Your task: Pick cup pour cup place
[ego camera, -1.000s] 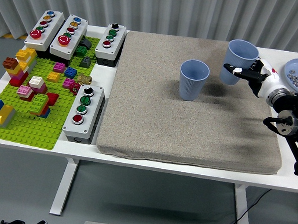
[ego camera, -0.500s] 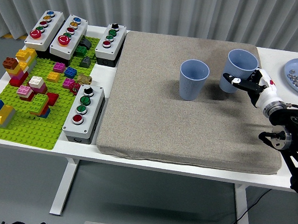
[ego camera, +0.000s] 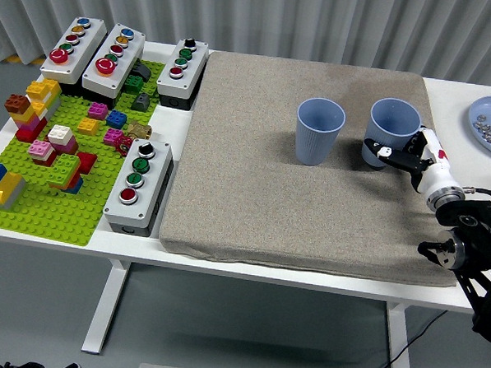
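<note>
Two light blue cups are upright, one on the grey mat [ego camera: 310, 204] and one just above it. The left cup [ego camera: 319, 131] stands free near the mat's middle. The right cup [ego camera: 391, 131] is held just above the mat's right side. My right hand [ego camera: 399, 153] comes in from the lower right, and its fingers are wrapped around the lower part of the right cup. A small bit of my left arm is in view at the bottom left edge.
A green brick baseplate [ego camera: 55, 207] with many coloured bricks lies at the left. Several grey button boxes [ego camera: 138, 187] stand around it. A light blue plate [ego camera: 488, 110] with small balls and an orange piece is at the far right edge.
My right hand has lowered the right cup from the air, toward me, and is still lowering it upright toward the mat beside the left cup. The left cup has not moved.
</note>
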Robot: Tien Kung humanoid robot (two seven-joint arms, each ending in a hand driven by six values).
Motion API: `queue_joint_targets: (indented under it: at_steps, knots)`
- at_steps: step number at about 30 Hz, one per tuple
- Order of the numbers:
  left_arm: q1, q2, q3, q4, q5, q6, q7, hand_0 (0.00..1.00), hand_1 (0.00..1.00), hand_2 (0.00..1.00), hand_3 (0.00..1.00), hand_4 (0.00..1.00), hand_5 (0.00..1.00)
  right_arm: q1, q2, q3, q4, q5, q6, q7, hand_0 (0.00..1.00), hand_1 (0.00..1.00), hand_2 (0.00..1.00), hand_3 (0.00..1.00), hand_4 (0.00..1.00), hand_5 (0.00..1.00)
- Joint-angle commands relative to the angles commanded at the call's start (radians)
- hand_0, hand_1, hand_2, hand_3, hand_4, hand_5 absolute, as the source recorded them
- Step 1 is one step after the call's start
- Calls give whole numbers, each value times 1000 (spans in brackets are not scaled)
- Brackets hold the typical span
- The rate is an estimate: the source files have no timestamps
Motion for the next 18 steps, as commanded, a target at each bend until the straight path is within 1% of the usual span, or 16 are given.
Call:
queue_joint_targets:
  at_steps: [5, 8, 14, 15, 18]
  knots:
    - [-2, 0, 1, 0, 0, -1, 0, 768, 753, 810, 648, 502, 970, -5, 2, -11, -22, -25, -6, 18, 873, 728, 596, 613, 663, 2]
    - [-2, 0, 1, 0, 1, -1, -1, 768, 753, 810, 648, 502, 970, -6, 3, -12, -34, -26, 0, 19, 873, 728, 596, 613, 663, 2]
    - [-2, 0, -1, 0, 4, -1, -1, 768, 752, 809, 648, 502, 969, -6, 1, -2, -35, -31, 14, 18, 874, 732, 597, 620, 657, 2]
    - [-1, 0, -1, 0, 4, -1, -1, 768, 752, 808, 647, 502, 968, -6, 1, 1, -33, -36, 23, 13, 890, 782, 667, 758, 664, 2]
    - [-2, 0, -1, 0, 4, 0, -1, 768, 752, 808, 647, 502, 968, -6, 0, 7, -28, -45, 37, 5, 890, 782, 667, 758, 664, 2]
